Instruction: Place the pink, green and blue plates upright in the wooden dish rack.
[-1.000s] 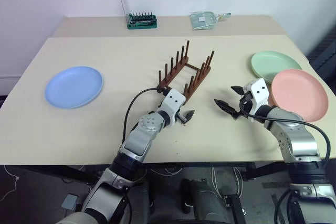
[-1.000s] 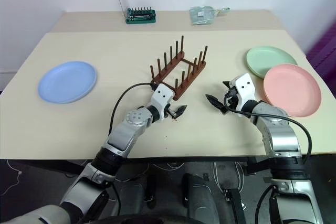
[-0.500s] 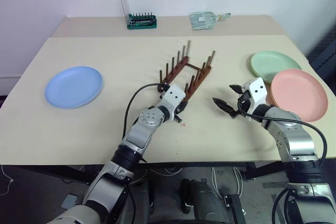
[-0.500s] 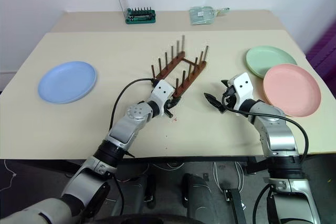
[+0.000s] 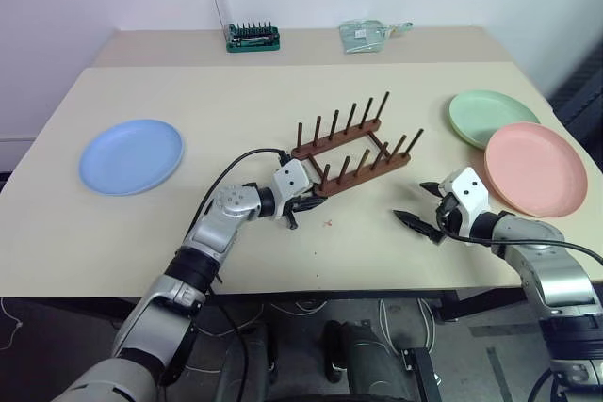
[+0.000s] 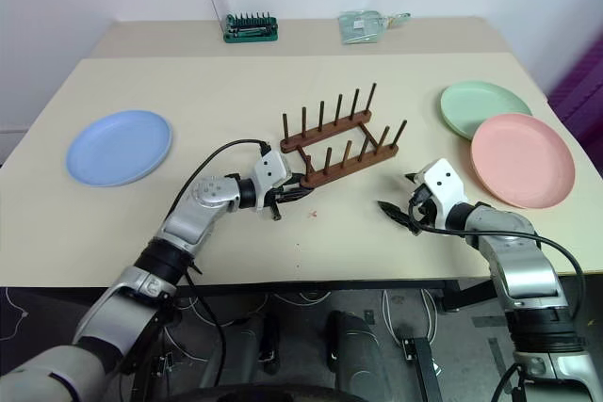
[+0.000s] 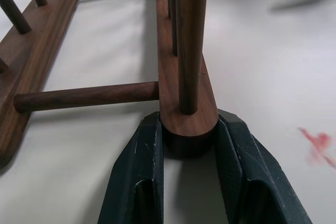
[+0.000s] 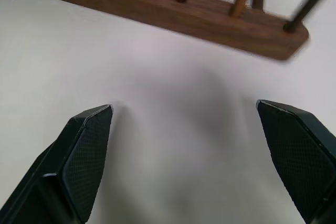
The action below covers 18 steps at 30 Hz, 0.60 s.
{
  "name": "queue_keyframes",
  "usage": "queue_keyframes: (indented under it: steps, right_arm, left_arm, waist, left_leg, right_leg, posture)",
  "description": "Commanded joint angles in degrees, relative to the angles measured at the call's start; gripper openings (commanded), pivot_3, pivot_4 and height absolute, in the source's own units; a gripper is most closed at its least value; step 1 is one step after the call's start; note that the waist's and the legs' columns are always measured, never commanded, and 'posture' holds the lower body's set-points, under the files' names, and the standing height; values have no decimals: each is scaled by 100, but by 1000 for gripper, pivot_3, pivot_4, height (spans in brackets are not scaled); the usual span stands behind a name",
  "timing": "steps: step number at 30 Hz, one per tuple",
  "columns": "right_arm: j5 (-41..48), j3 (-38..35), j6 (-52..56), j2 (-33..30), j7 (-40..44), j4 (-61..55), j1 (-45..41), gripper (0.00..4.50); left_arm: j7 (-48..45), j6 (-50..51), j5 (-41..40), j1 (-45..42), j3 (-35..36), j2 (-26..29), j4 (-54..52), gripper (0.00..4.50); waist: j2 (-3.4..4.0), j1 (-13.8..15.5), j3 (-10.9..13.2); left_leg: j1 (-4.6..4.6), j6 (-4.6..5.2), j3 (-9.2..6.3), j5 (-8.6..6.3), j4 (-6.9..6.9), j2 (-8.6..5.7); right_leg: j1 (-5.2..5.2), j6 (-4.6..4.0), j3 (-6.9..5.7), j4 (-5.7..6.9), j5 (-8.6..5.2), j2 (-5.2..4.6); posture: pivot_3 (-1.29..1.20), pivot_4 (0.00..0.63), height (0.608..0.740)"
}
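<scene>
From the head, the wooden dish rack (image 5: 353,148) lies mid-table, rails running left to right, pegs upright. Three plates lie flat — blue plate (image 5: 131,155) far left, green plate (image 5: 493,117) and pink plate (image 5: 536,168) overlapping at right — on a beige table (image 5: 217,101) against a white wall.

Left wrist: the left gripper (image 7: 189,153) is clamped on the near rail's end.

Right wrist: the right gripper (image 8: 202,161) is spread wide, empty, above the table near the rack.

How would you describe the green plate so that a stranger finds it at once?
Look at the beige table's right side, beyond the wooden dish rack. Two plates lie there touching; the green plate is the farther, pale mint one, partly under the pink plate's rim.
</scene>
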Motion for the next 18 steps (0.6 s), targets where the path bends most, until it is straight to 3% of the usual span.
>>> queue_keyframes:
  steps: [1,4,5,11,13,14,18]
  right_arm:
    - [39,-129,40,-103,3,-329,23,4500]
    - [-3,-133,48,-101,-36,-372,38,4500]
    - [-10,-141,43,-93,-60,-393,45,4500]
    - [-155,-203,58,-173,-246,-354,65,4500]
    - [-95,-250,73,-219,-160,-332,97,3951]
    - [-53,-271,92,-238,-123,-347,120,3634]
    - [-275,-126,126,-376,-147,-128,33,1633]
  left_arm:
    - [-591,-687,-70,-472,115,30,614,764]
    - [-626,-1021,120,-791,114,-28,1353,764]
    - [-552,-1041,152,-873,153,-48,1556,1776]
    - [207,-1022,323,-669,407,25,1637,4448]
    - [222,-739,293,-310,464,163,1173,4368]
    - [208,-643,266,-142,485,219,918,4084]
    - [-93,326,-44,792,457,547,-824,2257]
  waist:
    - [-1,-5,1]
    - [-2,-10,1]
    - [-2,-12,1]
    - [-2,-19,1]
    - [-2,-27,1]
    - [-1,-36,0]
    - [0,-106,-1]
  left_leg:
    - [-3,1,-2,0,0,0]
    - [-5,7,-1,-4,0,-1]
    - [-5,7,0,-4,0,-1]
    - [-3,8,0,-4,1,1]
    - [-2,8,0,-4,0,1]
    - [1,8,1,-5,-1,3]
    - [9,9,4,-5,-4,11]
  right_leg:
    - [0,0,-2,-3,0,0]
    - [0,1,-2,-6,0,0]
    - [0,1,-2,-6,0,0]
    - [1,1,-1,-3,1,0]
    - [1,1,-1,-3,1,0]
    - [3,1,-1,-2,1,1]
    - [5,0,1,0,1,8]
  posture:
    - [0,150,730]
    - [0,150,730]
    - [0,150,730]
    - [0,150,730]
    - [0,150,730]
    - [0,150,730]
    - [0,150,730]
